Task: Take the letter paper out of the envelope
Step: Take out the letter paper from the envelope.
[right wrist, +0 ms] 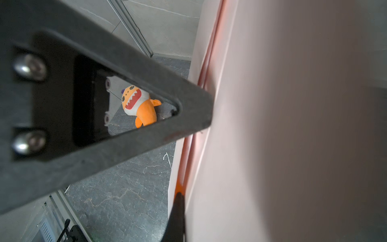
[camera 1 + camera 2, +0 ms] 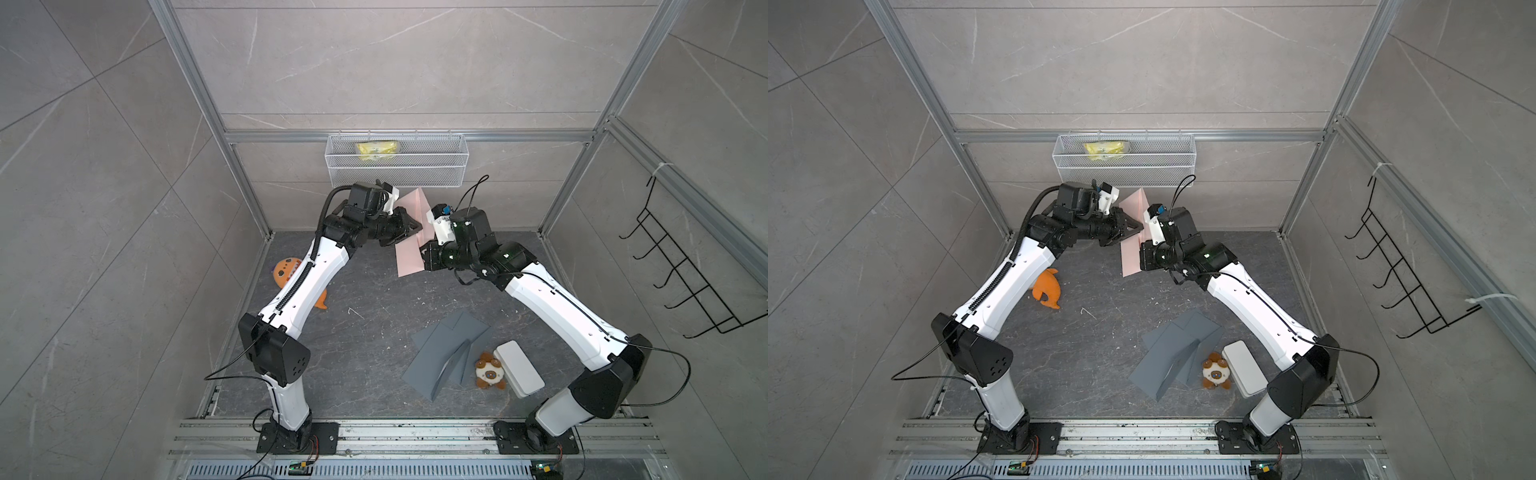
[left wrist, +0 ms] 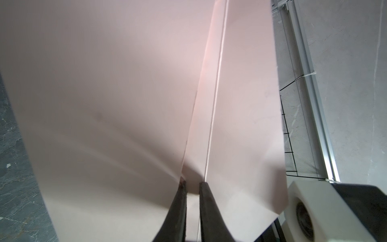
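Pink envelope (image 2: 409,262) stands on edge, long axis twelve-to-six; left gripper (image 3: 192,184) and right gripper (image 2: 423,259) pinch it, jaws narrow.

Dark marbled tabletop (image 2: 365,291) w/ orange shark plush (image 2: 284,270), grey sheets (image 2: 440,353), sm. brown plush (image 2: 489,372), white box (image 2: 519,368)

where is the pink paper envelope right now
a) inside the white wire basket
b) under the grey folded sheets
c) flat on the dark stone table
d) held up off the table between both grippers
d: the pink paper envelope is up in the air, pinched by the left gripper and the right gripper.
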Robot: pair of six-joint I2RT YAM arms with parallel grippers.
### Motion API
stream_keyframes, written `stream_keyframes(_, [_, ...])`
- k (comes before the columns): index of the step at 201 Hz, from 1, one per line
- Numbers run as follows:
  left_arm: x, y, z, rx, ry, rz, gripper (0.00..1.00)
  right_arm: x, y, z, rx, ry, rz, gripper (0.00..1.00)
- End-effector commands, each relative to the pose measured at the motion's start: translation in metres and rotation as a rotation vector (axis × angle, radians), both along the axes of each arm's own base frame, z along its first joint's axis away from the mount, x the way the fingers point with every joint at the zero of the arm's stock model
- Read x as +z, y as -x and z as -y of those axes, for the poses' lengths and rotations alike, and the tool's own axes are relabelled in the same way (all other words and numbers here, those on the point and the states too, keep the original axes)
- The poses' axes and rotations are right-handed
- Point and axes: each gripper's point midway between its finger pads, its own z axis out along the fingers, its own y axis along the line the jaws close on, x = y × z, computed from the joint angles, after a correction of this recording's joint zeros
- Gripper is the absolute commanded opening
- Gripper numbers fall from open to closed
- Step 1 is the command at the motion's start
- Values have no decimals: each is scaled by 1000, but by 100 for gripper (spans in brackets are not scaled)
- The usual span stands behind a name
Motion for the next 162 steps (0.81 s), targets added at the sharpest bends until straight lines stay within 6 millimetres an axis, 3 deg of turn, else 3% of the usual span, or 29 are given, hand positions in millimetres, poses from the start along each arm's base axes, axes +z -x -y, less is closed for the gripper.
stream_keyframes(1, [-2, 0, -8, 14, -66, 19, 17, 13, 1, -1, 2, -2, 27, 0])
stream_keyframes(58, [-5, 0, -17, 44, -128, 11, 17, 8, 1, 7, -41, 116, 69, 0])
stream_keyframes(162, [-10, -2, -37, 103, -253, 7, 21, 12, 8, 2, -76, 282, 201, 0])
